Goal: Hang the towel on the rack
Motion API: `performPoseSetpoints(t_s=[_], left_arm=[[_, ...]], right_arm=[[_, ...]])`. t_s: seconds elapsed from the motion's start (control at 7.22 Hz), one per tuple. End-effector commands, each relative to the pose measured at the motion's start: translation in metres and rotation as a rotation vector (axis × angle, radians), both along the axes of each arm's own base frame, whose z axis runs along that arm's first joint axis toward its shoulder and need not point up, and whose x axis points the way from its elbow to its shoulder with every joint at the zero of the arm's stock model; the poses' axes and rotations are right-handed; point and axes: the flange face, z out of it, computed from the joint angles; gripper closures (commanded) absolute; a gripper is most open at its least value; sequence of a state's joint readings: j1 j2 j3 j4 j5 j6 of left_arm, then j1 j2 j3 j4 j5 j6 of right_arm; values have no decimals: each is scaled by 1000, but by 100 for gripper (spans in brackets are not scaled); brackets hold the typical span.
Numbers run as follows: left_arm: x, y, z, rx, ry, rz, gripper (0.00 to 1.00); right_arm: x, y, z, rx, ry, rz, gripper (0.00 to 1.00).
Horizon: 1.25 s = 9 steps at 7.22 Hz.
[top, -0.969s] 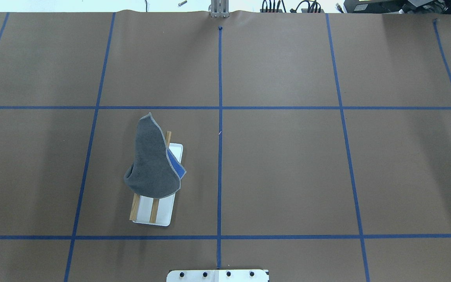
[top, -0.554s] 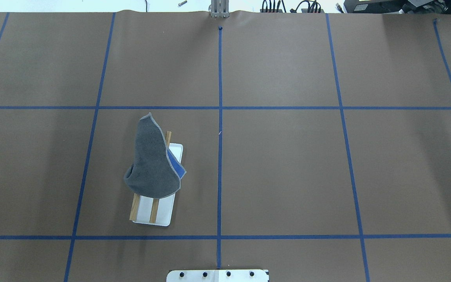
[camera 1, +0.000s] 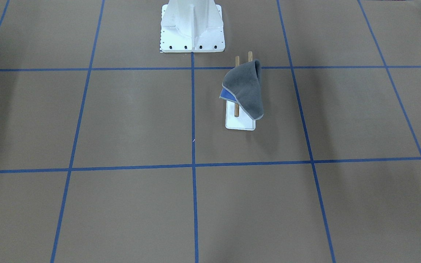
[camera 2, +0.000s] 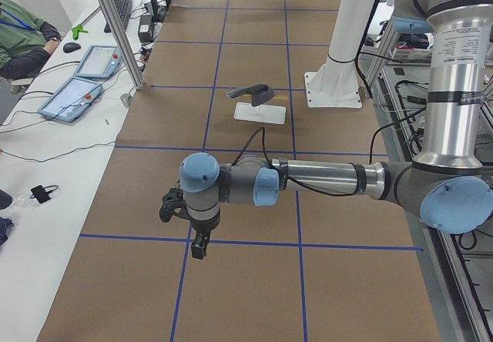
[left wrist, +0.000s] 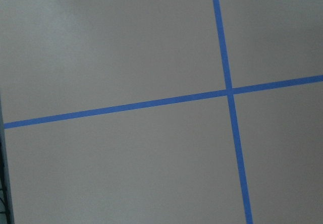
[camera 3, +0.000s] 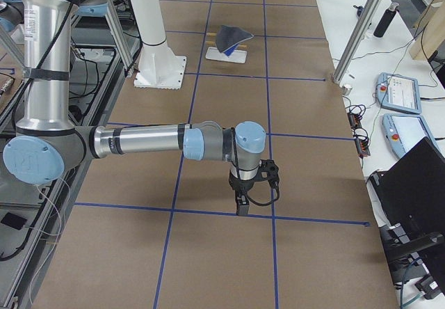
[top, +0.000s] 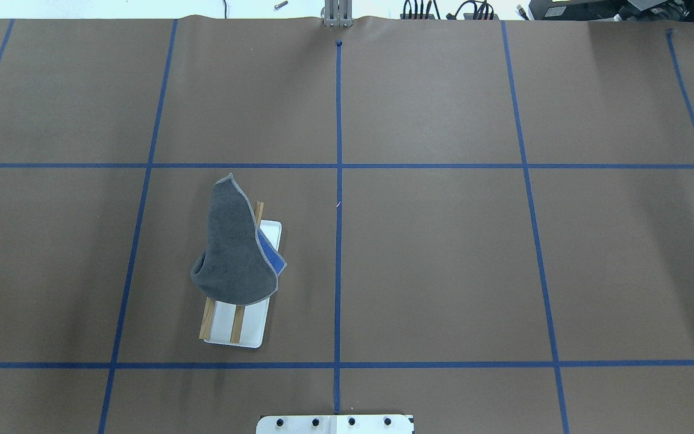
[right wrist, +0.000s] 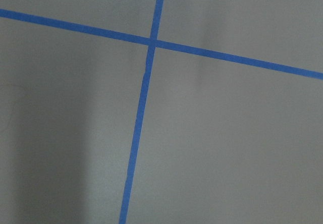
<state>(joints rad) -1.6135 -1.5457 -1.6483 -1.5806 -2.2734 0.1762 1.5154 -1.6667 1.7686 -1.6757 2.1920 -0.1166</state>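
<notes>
The dark grey towel (top: pixel 232 247) lies draped over the rack's two wooden rods (top: pixel 237 324), with a blue fold showing at its right edge. The rack's white base (top: pixel 252 328) stands left of the centre line. Towel (camera 1: pixel 245 87) and rack base (camera 1: pixel 239 125) also show in the front-facing view. My left gripper (camera 2: pixel 199 246) shows only in the exterior left view, far from the rack, pointing down; I cannot tell if it is open or shut. My right gripper (camera 3: pixel 241 204) shows only in the exterior right view, also far away; cannot tell.
The white arm pedestal (camera 1: pixel 192 25) stands at the robot's edge of the table, close to the rack. Blue tape lines (top: pixel 338 181) grid the brown table. Operator tablets (camera 2: pixel 77 95) lie on a side bench, and a person sits beside it.
</notes>
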Motion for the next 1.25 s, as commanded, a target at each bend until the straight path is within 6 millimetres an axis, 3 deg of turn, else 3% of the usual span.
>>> performPoseSetpoints(t_s=[0.0,1.11], left_arm=[[7,16,-15,30,50,10,2],[8,17,-15,31,63,9,2]], right_arm=[[-1,-2,-5,8,-8,0,0],[-4,-3,-17,33,-45,-5,0]])
